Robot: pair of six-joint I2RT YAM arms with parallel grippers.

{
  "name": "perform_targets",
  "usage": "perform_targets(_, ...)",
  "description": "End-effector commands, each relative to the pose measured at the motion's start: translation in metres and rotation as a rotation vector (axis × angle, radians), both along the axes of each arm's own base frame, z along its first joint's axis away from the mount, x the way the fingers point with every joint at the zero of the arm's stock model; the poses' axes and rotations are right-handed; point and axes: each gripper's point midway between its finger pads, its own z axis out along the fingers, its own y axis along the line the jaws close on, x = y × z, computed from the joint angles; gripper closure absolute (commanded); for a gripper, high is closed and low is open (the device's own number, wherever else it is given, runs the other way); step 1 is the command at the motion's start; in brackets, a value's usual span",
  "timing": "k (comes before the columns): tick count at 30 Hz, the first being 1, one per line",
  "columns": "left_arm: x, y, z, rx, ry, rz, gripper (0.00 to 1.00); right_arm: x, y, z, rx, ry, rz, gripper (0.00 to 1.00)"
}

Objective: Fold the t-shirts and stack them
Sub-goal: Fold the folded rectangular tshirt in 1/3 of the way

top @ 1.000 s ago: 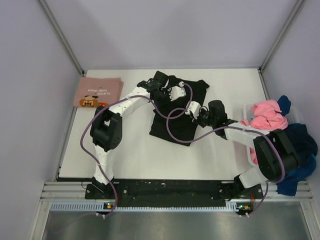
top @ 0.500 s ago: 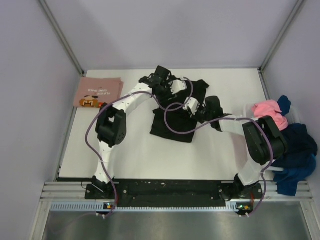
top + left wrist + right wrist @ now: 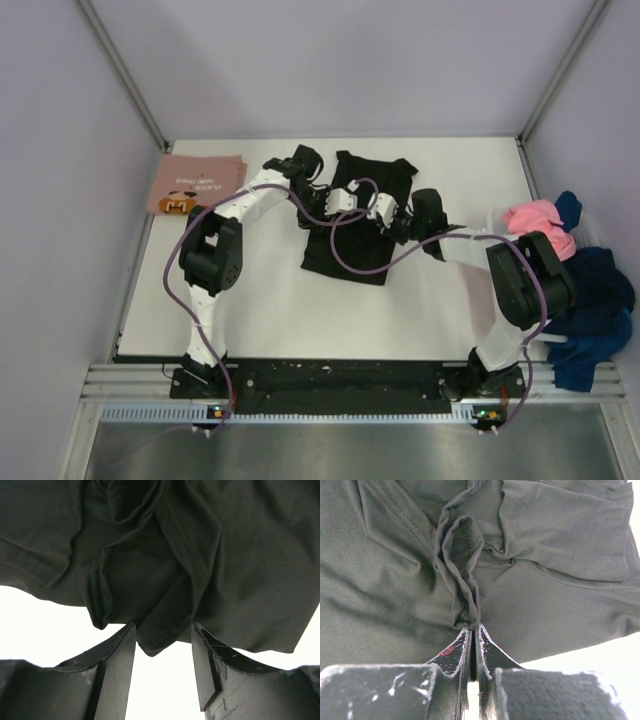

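A black t-shirt (image 3: 350, 250) lies partly folded in the middle of the table. My left gripper (image 3: 340, 200) hovers at its left side. In the left wrist view that gripper (image 3: 164, 627) is open, and a corner of the black t-shirt (image 3: 240, 555) lies loose between the fingertips. My right gripper (image 3: 383, 212) is at the shirt's right side. In the right wrist view it (image 3: 474, 627) is shut on a bunched ridge of the black t-shirt (image 3: 560, 535). A folded pink t-shirt with a cartoon print (image 3: 195, 183) lies at the back left.
A heap of unfolded shirts, pink (image 3: 535, 228), navy (image 3: 605, 280) and blue (image 3: 580, 360), sits at the table's right edge. Purple cables from both arms loop across the black shirt. The enclosure walls rise at the back and along both sides.
My left gripper has opened, let go of the black shirt and moved only slightly. My right gripper, still shut on the cloth, has shifted slightly.
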Motion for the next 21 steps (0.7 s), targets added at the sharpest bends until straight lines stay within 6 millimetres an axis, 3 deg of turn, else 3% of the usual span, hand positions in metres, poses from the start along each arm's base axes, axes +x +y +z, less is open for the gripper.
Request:
perform_targets(1, 0.005, -0.013, -0.009, 0.02, -0.059, -0.096, 0.48, 0.016, 0.0, 0.021, 0.058, -0.044, -0.033, 0.98)
perform_targets(3, 0.015, -0.012, -0.011, 0.027, -0.083, -0.057, 0.57, 0.015, 0.0, 0.021, 0.054, -0.045, -0.033, 0.98)
perform_targets(5, 0.017, -0.013, -0.01, 0.023, -0.086, -0.047, 0.74, 0.015, -0.002, 0.02, 0.049, -0.045, -0.037, 0.98)
perform_targets(8, -0.002, -0.012, -0.012, 0.023, -0.025, -0.108, 0.8, 0.016, -0.005, 0.019, 0.031, -0.046, -0.048, 0.98)
perform_targets(11, -0.018, -0.006, -0.015, 0.043, 0.018, -0.155, 0.71, 0.017, -0.006, 0.02, 0.022, -0.051, -0.048, 0.98)
perform_targets(15, -0.024, -0.008, -0.008, 0.022, 0.028, -0.184, 0.57, 0.016, -0.005, 0.02, 0.026, -0.043, -0.04, 0.98)
perform_targets(21, -0.03, -0.014, -0.005, -0.015, 0.04, -0.221, 0.47, 0.012, -0.005, 0.019, 0.023, -0.037, -0.034, 0.98)
